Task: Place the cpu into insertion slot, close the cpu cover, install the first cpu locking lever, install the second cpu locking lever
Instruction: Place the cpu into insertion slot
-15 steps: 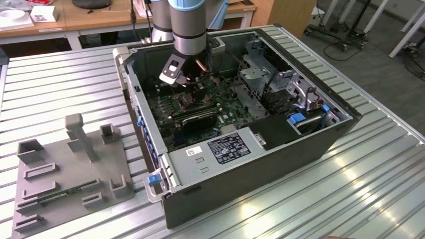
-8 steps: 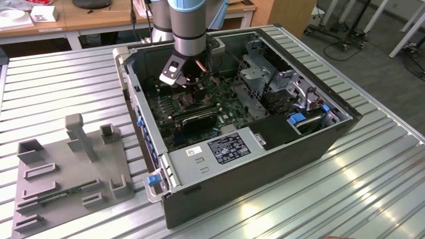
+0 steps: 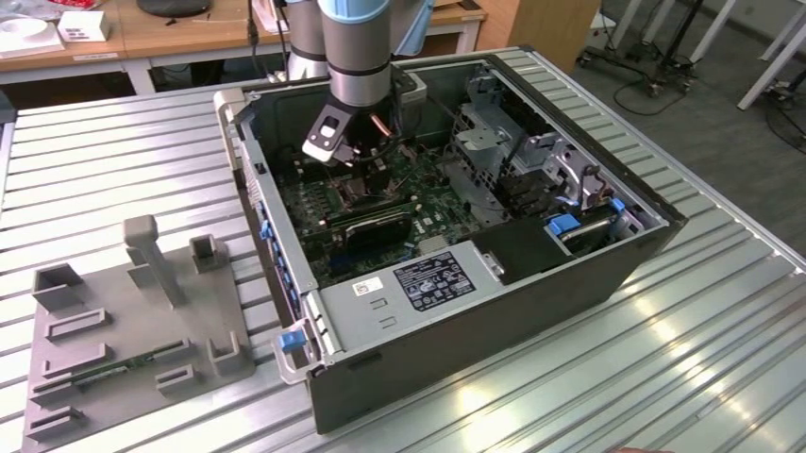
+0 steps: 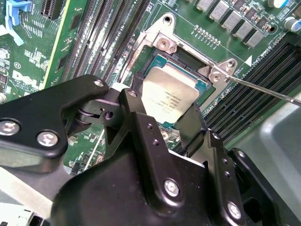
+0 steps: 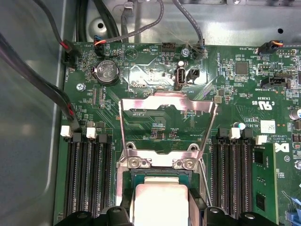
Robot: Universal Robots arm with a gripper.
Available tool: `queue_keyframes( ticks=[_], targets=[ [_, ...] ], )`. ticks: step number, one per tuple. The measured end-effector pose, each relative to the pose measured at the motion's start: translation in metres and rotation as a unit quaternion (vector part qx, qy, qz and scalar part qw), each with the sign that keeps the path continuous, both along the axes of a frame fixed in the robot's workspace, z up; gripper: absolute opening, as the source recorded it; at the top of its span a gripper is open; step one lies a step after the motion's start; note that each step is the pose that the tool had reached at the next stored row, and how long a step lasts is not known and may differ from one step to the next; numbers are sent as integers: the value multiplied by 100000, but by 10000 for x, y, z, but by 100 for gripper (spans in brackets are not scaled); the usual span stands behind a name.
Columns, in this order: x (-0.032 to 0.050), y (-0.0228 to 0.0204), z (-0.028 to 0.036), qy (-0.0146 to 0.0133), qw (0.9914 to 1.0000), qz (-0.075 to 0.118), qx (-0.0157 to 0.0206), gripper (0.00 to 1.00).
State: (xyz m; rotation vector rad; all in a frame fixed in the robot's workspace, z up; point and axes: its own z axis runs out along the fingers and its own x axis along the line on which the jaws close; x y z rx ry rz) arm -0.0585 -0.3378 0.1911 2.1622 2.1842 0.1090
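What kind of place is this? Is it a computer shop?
Probably a robotics lab or workshop, not a shop. A robot arm reaches into an open computer on a ribbed metal table, its claw gripping the cpu, with desks beyond.

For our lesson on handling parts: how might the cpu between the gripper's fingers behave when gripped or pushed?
Probably stiff: the cpu is a flat metal-topped square that the gripper holds by its edges. Its smooth top looks slippery. Thin and flat, it would likely slide, not roll or tip.
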Motion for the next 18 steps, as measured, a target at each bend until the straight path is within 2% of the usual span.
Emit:
queue_keyframes(
  ticks=[18],
  targets=[
    [2, 1, -20, -68, 100000, 5, 68, 55]
  ],
)
